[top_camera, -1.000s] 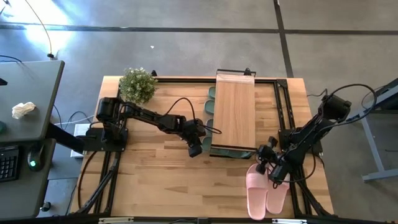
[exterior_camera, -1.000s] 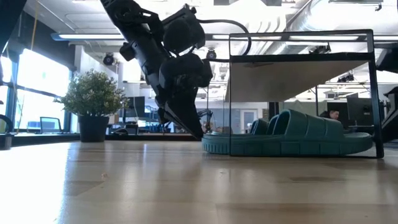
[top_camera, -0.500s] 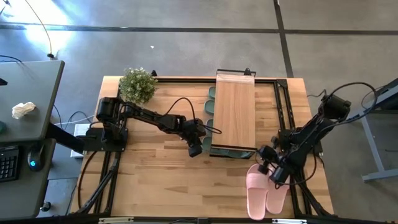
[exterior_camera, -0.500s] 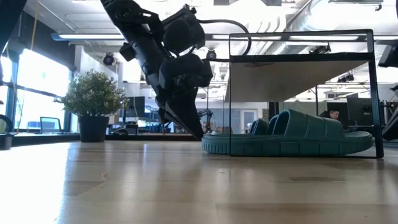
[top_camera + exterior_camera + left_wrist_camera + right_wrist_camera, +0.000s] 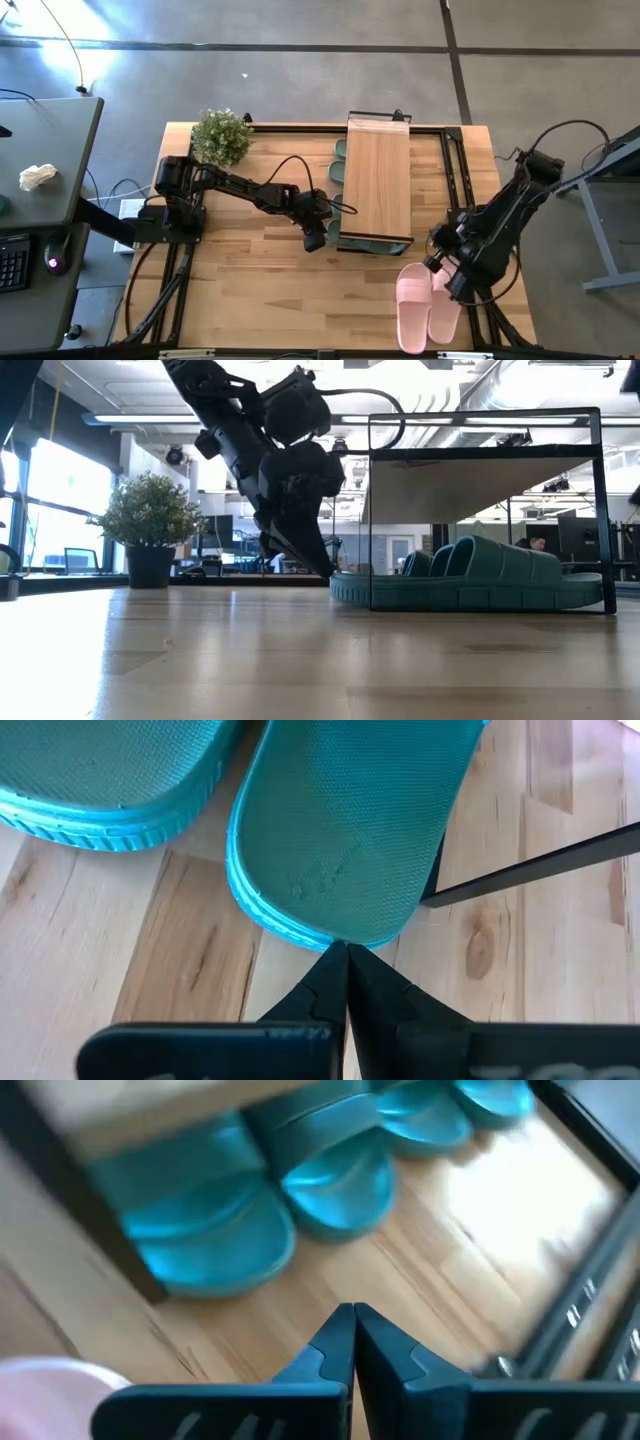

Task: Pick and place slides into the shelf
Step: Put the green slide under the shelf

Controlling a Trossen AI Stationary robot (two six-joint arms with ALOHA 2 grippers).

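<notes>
Green slides (image 5: 338, 190) sit under the shelf (image 5: 377, 180) at frame centre, the left gripper (image 5: 346, 955), fingers pressed together, touching one heel, while the right gripper (image 5: 353, 1320), also closed, hovers above the pink pair (image 5: 428, 305) at lower right.

Four slides (image 5: 338, 190) lie under the shelf (image 5: 378, 175); two more (image 5: 428, 305) lie before it, rightward.
</notes>
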